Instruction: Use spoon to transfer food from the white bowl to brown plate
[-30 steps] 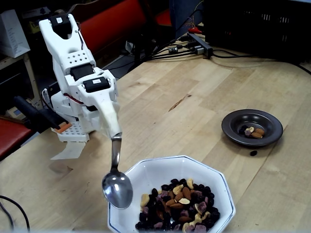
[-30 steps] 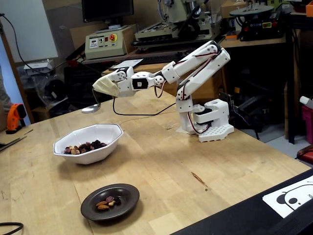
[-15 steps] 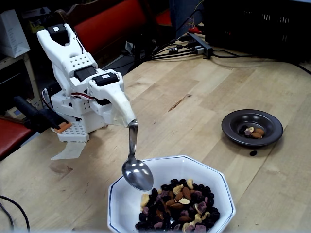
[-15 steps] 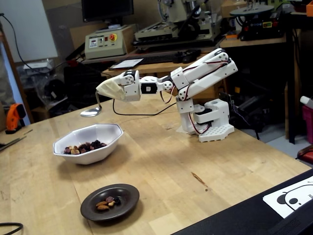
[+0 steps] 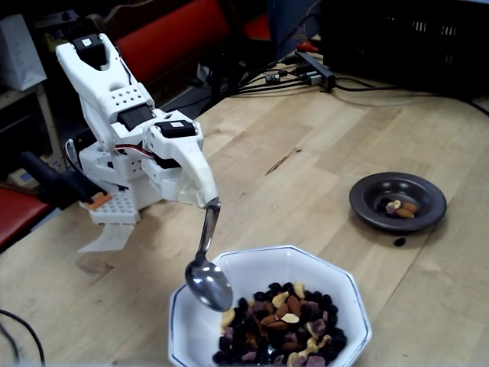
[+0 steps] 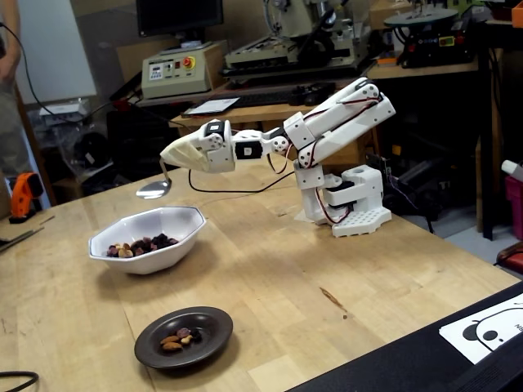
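My whitish wedge-shaped gripper (image 5: 209,199) is shut on the handle end of the silver spoon (image 5: 208,283). The spoon hangs down with its oval bowl just over the left rim of the white bowl (image 5: 252,265) and looks empty. The food (image 5: 281,321) fills the near right part of that bowl. The brown plate (image 5: 373,191) sits to the right, apart from the bowl, with a few pieces of food (image 5: 401,207) on it. In the other fixed view the gripper (image 6: 169,160) holds the spoon (image 6: 154,189) above the white bowl (image 6: 163,245), and the brown plate (image 6: 211,325) is nearer the camera.
One dark piece of fruit (image 5: 399,241) lies on the table beside the plate. The arm's white base (image 6: 353,208) stands at the table's back. Cables and a power strip (image 5: 313,69) lie at the far edge. An orange tool (image 6: 24,192) sits at the table's left.
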Motion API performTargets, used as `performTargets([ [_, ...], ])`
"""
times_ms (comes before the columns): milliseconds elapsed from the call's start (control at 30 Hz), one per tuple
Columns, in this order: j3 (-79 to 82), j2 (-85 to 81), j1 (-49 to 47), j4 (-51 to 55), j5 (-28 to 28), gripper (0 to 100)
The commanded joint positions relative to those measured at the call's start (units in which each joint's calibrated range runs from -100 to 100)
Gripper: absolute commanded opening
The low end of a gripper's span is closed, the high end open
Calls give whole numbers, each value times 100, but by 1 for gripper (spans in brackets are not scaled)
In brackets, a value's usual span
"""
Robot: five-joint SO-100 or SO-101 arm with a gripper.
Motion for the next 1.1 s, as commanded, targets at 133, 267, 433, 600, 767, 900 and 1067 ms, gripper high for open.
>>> performTargets([
  [133,32,426,-29,-132,20,4],
  [267,32,674,-36,-132,20,4],
  [433,24,923,-36,-132,20,4],
  [600,24,1094,-36,-140,20,4],
  [767,24,1282,-266,-171,357,4],
  [900,24,1496,-718,-203,567,4],
  [1067,-38,1838,-985,-203,698,4],
])
